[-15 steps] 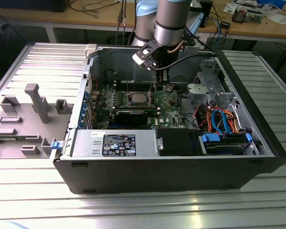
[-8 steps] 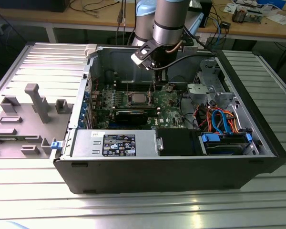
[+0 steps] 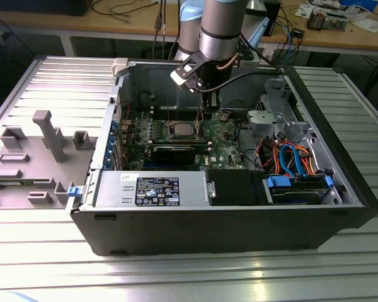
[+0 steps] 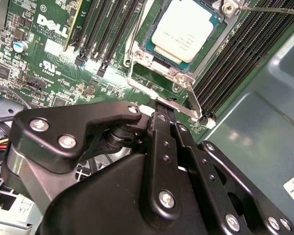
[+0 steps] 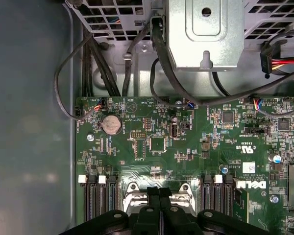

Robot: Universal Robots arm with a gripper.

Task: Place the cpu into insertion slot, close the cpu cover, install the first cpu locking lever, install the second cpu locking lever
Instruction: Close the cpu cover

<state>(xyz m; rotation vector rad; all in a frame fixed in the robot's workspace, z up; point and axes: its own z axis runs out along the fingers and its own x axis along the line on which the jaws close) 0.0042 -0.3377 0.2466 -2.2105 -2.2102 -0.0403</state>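
The pincer point(image 4: 159, 108) is narrow, its fingers pressed together with nothing seen between them. Its tips hang just over the near edge of the slot point(image 5: 131, 190), touching or almost touching the silver cpu cover, which stands raised at that edge.

Just beyond the tips, the cpu point(image 4: 182, 29) sits flat in the slot. The cover point(image 4: 159, 67) stands open, with the chip's grey top showing uncovered. So seating the chip looks done, but the cover is still to be closed. At the socket's far corner a thin rod point(image 4: 269, 9) sticks out away from the frame; it is probably a locking lever, not yet home.

Long black memory slots point(image 4: 225, 63) flank the socket on both sides, close to the fingers but not across their path. Farther out across the green board point(image 5: 186, 127), black cables point(image 5: 103, 68) and a metal drive cage point(image 5: 206, 29) stand well clear of the tips. The open case point(image 3: 208, 233) rests on the ribbed bench point(image 3: 38, 251).
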